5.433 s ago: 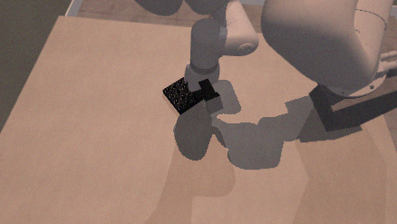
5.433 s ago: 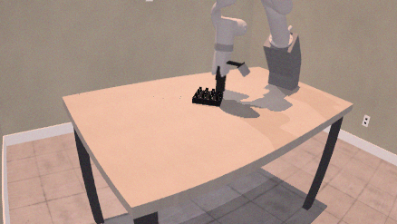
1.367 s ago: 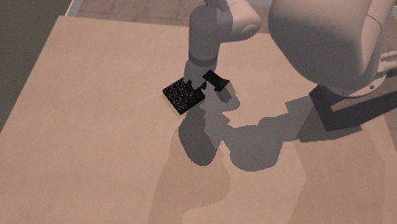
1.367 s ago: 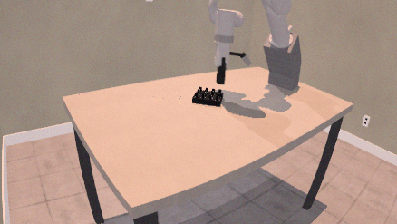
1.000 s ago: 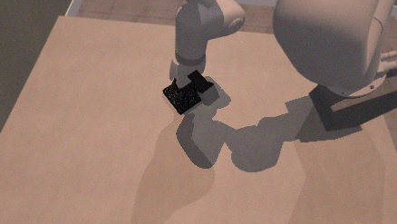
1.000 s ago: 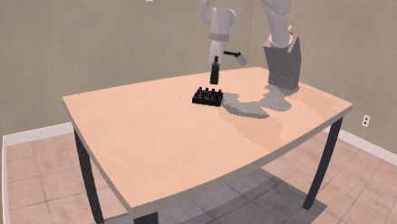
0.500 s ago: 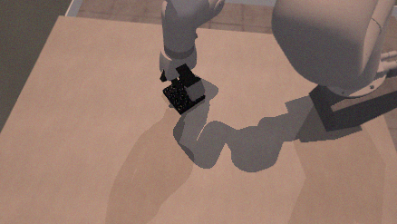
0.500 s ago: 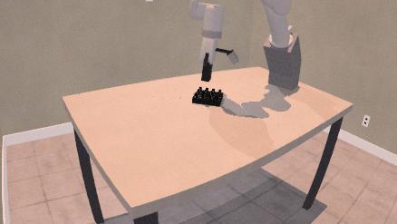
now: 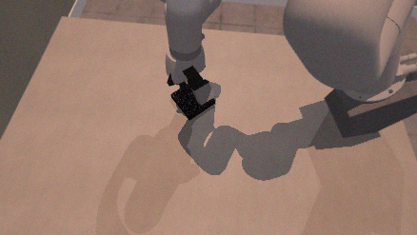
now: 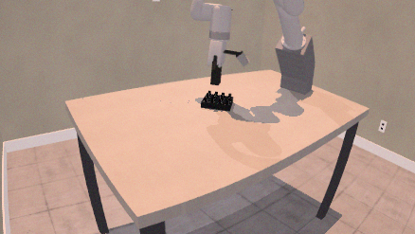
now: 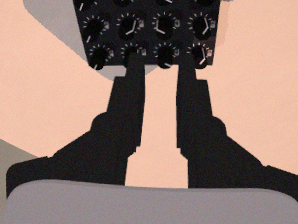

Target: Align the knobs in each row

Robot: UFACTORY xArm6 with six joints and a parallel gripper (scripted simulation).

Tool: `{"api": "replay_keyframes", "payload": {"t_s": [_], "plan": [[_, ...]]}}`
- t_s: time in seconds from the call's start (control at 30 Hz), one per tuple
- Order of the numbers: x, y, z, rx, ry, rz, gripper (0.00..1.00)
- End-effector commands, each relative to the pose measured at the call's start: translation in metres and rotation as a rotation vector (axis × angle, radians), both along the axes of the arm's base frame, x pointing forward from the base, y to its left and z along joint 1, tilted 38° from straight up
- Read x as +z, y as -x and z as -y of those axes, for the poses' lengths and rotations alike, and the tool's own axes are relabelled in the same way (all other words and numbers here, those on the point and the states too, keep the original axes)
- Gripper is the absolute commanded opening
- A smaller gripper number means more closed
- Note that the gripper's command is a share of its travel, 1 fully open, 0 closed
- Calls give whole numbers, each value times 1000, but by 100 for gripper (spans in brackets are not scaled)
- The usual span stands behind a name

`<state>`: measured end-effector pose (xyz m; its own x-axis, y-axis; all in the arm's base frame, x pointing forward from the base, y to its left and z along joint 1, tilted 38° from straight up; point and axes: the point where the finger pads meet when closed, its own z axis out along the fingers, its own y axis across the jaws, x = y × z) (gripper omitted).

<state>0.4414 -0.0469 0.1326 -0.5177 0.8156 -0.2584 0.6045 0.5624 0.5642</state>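
Our fingers stand a narrow gap apart with nothing between them; in the wrist view we see bare tabletop [image 11: 40, 90] through the gap. They hang above the knob box [image 10: 217, 101], clear of it in the side view, and from here several things could go wrong.

The gap looks only a little wider than a knob, so if we come down slightly off centre, one fingertip could land on top of a knob or wedge between two neighbours. That would nudge a knob that must keep its mark, or push the small box across the tabletop. The knobs sit close together, so a finger straddling the wrong pair could turn two at once. Turning hard against an end stop could also twist the whole box on its feet. The white lines are small and blurred from here, so we cannot tell reliably which knobs are the odd ones; picking the wrong one is a real risk.

The box lies just ahead of and below our fingertips in the wrist view. Its nearest row of knobs [image 11: 149, 52] runs across right at the tips, and the knob [image 11: 164, 52] of that row sits closest to the gap. The further rows lie beyond.
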Motion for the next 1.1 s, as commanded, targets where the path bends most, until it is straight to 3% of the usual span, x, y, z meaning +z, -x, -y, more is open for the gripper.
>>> {"api": "replay_keyframes", "payload": {"t_s": [0.0,1.07], "plan": [[1,0,0,1,0,-2,19],[-4,-5,-1,1,0,-3,19]]}}
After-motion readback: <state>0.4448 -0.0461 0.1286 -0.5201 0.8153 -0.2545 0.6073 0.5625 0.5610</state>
